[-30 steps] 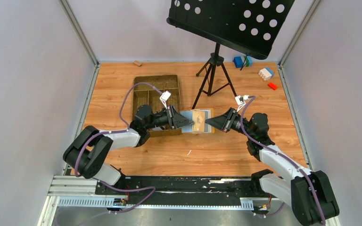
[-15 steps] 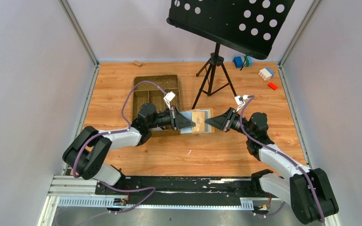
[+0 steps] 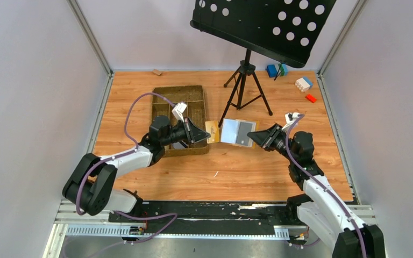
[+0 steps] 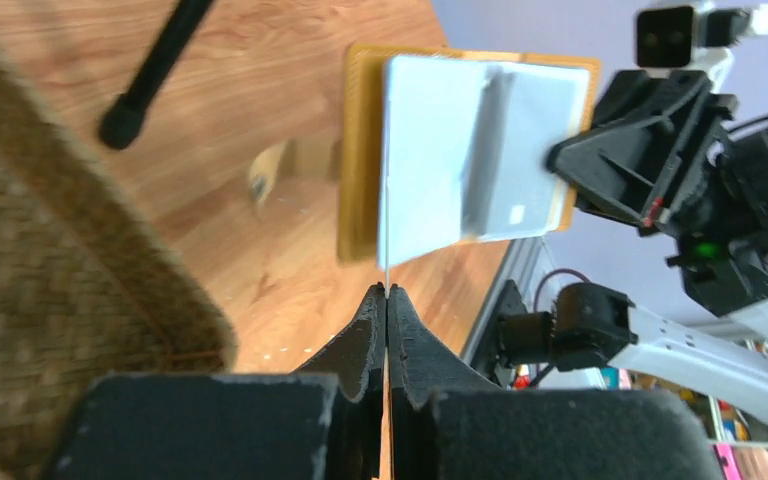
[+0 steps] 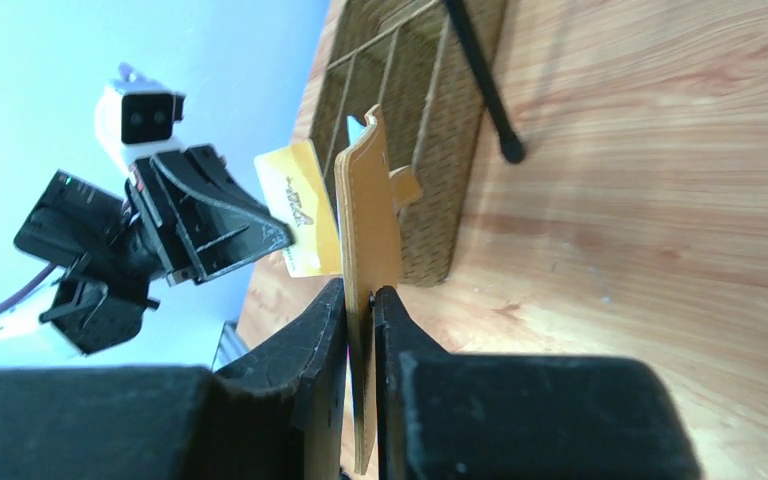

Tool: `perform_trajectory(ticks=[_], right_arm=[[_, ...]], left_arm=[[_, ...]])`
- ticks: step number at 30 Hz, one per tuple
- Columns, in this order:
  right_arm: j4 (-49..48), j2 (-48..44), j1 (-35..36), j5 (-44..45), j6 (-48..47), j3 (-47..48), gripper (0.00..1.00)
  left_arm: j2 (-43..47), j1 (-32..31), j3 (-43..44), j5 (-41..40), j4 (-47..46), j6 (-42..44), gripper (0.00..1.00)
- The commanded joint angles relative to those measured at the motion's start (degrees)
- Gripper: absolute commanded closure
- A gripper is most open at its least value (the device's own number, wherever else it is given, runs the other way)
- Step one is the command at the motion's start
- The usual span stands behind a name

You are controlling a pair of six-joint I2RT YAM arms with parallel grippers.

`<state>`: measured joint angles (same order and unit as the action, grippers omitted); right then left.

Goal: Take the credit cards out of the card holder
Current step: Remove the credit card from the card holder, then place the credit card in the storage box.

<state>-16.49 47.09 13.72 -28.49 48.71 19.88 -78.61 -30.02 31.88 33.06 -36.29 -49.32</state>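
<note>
My left gripper (image 3: 204,136) is shut on a tan-gold credit card (image 3: 212,131), held in the air just right of the woven tray. In the left wrist view the card (image 4: 386,240) shows edge-on as a thin pale line between the closed fingertips of that gripper (image 4: 387,292). My right gripper (image 3: 251,137) is shut on the right edge of the mustard-yellow card holder (image 3: 231,130), which is spread open with its grey-blue inside facing up. A darker panel (image 3: 244,133) lies in it; I cannot tell whether it is a card. The right wrist view shows the holder (image 5: 370,210) edge-on in the right gripper (image 5: 358,290), and the gold card (image 5: 300,212) just beyond it.
A brown woven compartment tray (image 3: 178,91) sits under the left wrist. A music stand's tripod (image 3: 243,86) stands just behind the holder, its black desk (image 3: 263,24) overhead. Toy blocks (image 3: 303,83) lie at the back right. Walls close in on both sides.
The left gripper has closed on the gold card and drawn it left, out of the holder. The right arm has pulled the holder to the right, so card and holder are now apart.
</note>
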Motion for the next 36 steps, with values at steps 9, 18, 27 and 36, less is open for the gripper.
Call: perform_trajectory(ticks=[9,18,27,36], right_arm=[[9.7,-10.9,-1.1,13.9,-5.3,1.1,1.0],[9.1,-8.4,-1.2,14.2,-6.0,1.1,1.0],[8.9,-8.6,-1.1,14.5,-6.4,0.9,1.0],[7.8,-7.2,-1.1,13.5,-6.3,0.9,1.0]], left_arm=[[12.5,4.5,1.9,-19.7,23.0,15.5,1.0],[15.3,6.9,5.8,-34.3,35.5,21.4,1.0],[4.3,11.1,10.5,-26.2,38.8,22.8,1.0],[-6.2,12.5,15.6,-19.0,42.0,24.5,1.0]])
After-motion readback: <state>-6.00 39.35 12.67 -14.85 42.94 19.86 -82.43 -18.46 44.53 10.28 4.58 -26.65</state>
